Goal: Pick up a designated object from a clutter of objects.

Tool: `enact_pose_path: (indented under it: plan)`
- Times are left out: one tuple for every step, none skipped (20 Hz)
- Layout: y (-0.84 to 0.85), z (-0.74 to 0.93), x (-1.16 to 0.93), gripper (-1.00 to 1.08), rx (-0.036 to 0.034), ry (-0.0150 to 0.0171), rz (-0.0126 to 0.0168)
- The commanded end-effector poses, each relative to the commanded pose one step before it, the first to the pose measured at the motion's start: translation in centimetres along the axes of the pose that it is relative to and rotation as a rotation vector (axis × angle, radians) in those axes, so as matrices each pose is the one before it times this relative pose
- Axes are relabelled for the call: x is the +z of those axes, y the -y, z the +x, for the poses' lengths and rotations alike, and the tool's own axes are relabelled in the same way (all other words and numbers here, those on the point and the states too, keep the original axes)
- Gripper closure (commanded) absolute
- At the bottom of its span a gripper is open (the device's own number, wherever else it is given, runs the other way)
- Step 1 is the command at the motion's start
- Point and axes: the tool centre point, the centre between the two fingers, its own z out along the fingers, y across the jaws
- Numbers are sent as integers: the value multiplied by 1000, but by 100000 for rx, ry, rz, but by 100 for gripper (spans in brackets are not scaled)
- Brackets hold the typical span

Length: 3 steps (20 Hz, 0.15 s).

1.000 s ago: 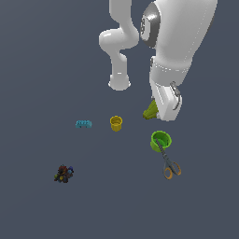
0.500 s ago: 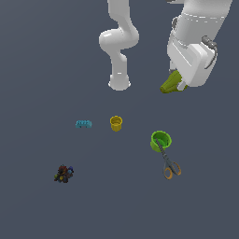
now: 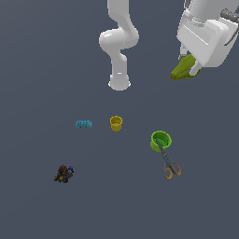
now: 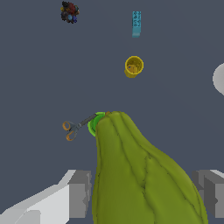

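Higher now than before, yellow-green pear [image 3: 183,69] clamped between fingers [image 4: 80,192], no writing legible anywhere.

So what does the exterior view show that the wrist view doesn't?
Only the exterior view shows the white jointed robot arm on its base, and the tool high above the floor. Only the wrist view shows the ribbed skin of the yellow-green pear-shaped lump between the grey fingers. Both show the pear, small yellow cup, round green cup, orange-handled scissors, cyan toy brick and dark multicoloured lump.
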Motion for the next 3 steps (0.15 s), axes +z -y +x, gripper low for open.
enact_pose_path:
  plan:
    - [-23, -144, -304, 108, 73, 105, 69]
    - [43, 3, 35, 108, 0, 0, 0]
    - [23, 8, 26, 108, 0, 0, 0]
